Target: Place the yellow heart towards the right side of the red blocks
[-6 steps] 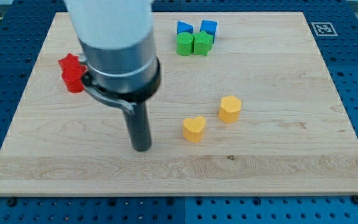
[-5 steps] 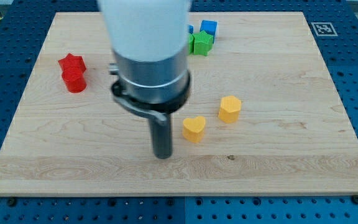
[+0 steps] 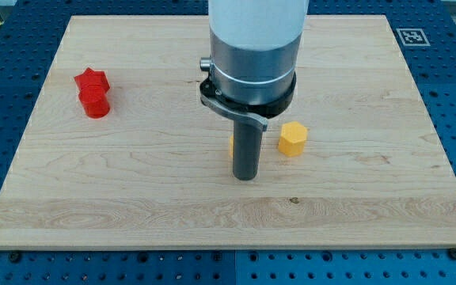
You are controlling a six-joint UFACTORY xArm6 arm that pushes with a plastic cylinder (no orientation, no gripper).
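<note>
My tip (image 3: 245,177) sits on the wooden board (image 3: 370,198), a little below the middle of the view. I have no claws to open or close, just a straight dark rod (image 3: 246,150), and it holds nothing.

The yellow heart (image 3: 233,146) is almost all hidden behind my rod. I can see only a thin yellow bit poking out at the rod's left edge, a little above my tip. So the heart is right behind my rod, toward the view's top from my tip. I cannot tell if the rod is touching it.

Just to the view's right of my rod is a second yellow block (image 3: 292,138). It looks like it has six sides. It stands near the rod with a small gap between them.

The two red blocks are far off at the view's left. The red star (image 3: 91,80) is on top in the view, and a round red block (image 3: 95,102) sits just below it, touching it. They are well apart from my tip and from the heart. The heart lies to the view's right of them, with a lot of bare wood in between.

My big grey and white body covers the top middle of the board.
</note>
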